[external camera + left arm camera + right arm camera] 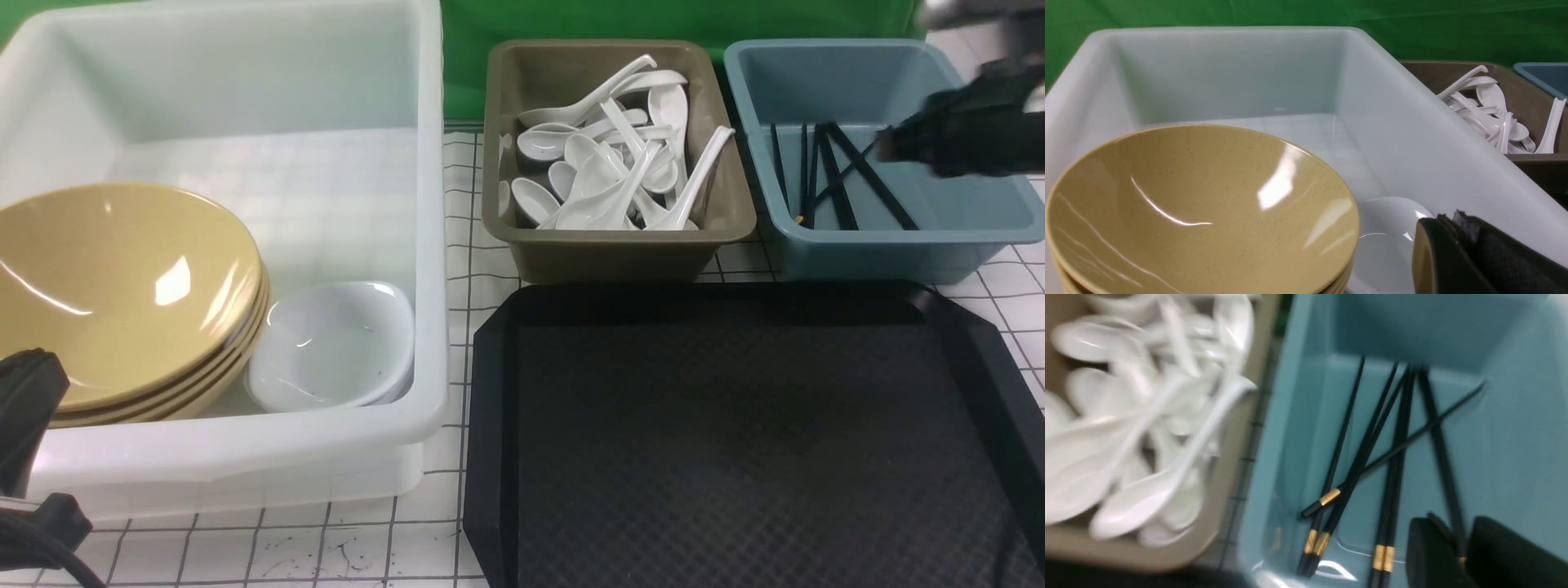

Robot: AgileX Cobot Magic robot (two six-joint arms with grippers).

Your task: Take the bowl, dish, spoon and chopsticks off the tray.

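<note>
The tray (751, 433) lies bare on the gridded worktop (457, 245), nearest the camera in the front view, with nothing on its diamond-textured surface; judged from that, the clearing looks finished. It is stiff, light plastic, and its raised rim would be the place to take hold.

The bowl (122, 286) tops a stack of like bowls in the white tub (424, 204), with the dish (331, 343) just beside it, apparently on another dish. Both are glossy and hard (slippery, so a rim pinch seems safer than a grasp across the curve).

The olive bin (604, 245) holds a loose heap of white spoons (612, 163); which one came off the tray cannot be told. They are light and slick, best taken by the handle.

The blue bin (890, 237) holds several black chopsticks (841, 175), gold bands toward its near wall, some crossing. They are thin and rigid and roll easily, so pinch them mid-length.

The right end effector (894, 143) hangs over the blue bin. It is blurred, with one chopstick running up between its pads (1429, 551) in the wrist view. It does not grip that stick. The left end effector (1457, 253) sits high by the tub's near wall with its fingers close together and nothing in them.
</note>
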